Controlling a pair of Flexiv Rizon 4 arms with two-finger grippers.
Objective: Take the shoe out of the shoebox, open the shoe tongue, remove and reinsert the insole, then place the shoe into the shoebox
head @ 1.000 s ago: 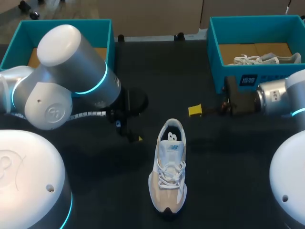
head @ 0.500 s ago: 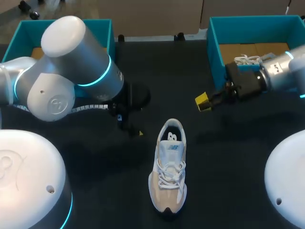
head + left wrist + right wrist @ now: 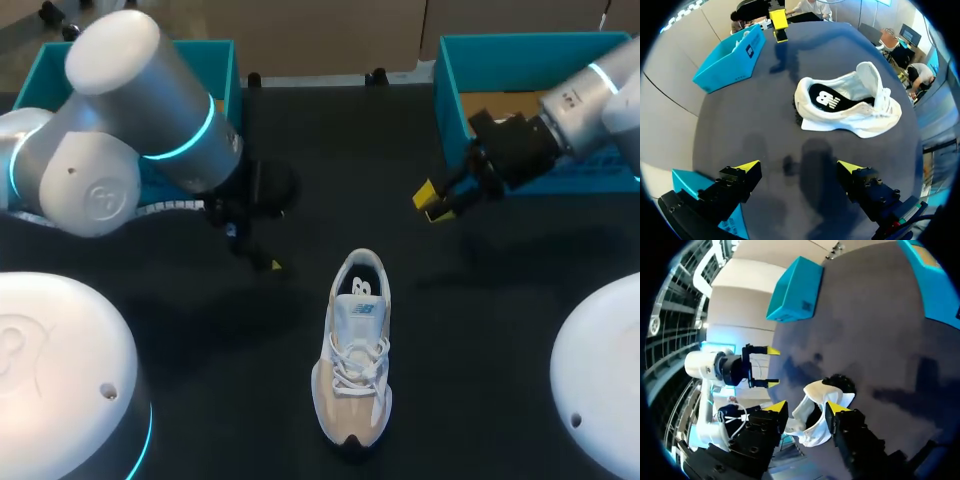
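Observation:
A white and beige shoe [image 3: 355, 350] lies on the dark table, heel toward the far side, laces tied. In the left wrist view the shoe [image 3: 845, 105] lies on the table ahead of my open left gripper [image 3: 799, 167], well apart from it. In the head view my left gripper [image 3: 262, 258] hangs left of the shoe's heel. My right gripper [image 3: 437, 200] hovers in front of the right teal shoebox [image 3: 450, 100], open and holding nothing. From the right wrist the shoe [image 3: 817, 412] shows far below between the fingers of my right gripper [image 3: 806, 407].
A second teal box [image 3: 225, 60] stands at the far left, partly behind my left arm. In the right wrist view my left gripper [image 3: 760, 367] shows beyond the shoe. The right arm covers part of the right shoebox.
My right gripper rose and swung toward the far side, near the right shoebox's front wall. My left arm drew back a little to the left. The shoe stayed put.

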